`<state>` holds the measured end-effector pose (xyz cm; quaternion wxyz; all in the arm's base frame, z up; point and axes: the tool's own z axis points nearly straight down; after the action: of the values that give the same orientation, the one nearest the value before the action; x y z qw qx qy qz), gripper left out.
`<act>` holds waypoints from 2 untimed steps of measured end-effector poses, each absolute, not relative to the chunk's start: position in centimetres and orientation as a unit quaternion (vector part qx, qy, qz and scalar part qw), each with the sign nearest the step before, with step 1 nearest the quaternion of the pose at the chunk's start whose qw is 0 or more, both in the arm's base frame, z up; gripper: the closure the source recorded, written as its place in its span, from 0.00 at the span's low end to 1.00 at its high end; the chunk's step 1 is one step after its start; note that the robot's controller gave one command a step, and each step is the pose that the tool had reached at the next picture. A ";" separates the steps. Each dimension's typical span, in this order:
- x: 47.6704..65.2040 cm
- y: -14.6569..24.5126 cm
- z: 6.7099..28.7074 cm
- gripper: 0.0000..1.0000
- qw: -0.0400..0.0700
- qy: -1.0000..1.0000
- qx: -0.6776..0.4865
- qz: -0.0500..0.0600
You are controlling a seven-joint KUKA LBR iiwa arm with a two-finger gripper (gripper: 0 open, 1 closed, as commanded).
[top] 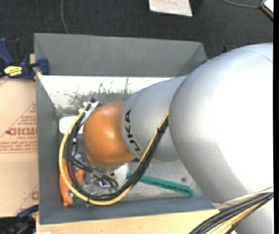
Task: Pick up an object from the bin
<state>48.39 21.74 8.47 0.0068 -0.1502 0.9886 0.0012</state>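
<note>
As the grey bin (pixel 115 57) is entered from the right, the arm (pixel 217 130) is seen stretched across most of it, its thick silver links angled down toward the lower-left corner. The wrist is capped by a rounded orange cover (pixel 105 133), and yellow and black cables (pixel 66 155) are looped out round its left side and back beneath it. Below that cover the gripper (pixel 94 180) is set low, close to the bin floor near the front wall and pointed steeply downward. It is masked by the cover and cables, so whether it is open or closed cannot be told, and nothing can be confirmed as held. Just left of it, an orange object (pixel 64 186) is spotted against the left wall. A white piece (pixel 121 171) is glimpsed just right of the gripper, and a long green toothed strip (pixel 166 183) is laid along the floor further right, partly under the arm. Another white object (pixel 65 126) is tucked by the left wall, above the cables.
</note>
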 end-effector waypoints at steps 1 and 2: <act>50.3 21.6 8.0 0.00 0.005 0.983 -0.181 0.002; 55.4 22.8 7.3 0.00 0.008 0.937 -0.350 0.001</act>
<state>55.39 22.80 7.34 0.0082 -0.3495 0.9369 0.0006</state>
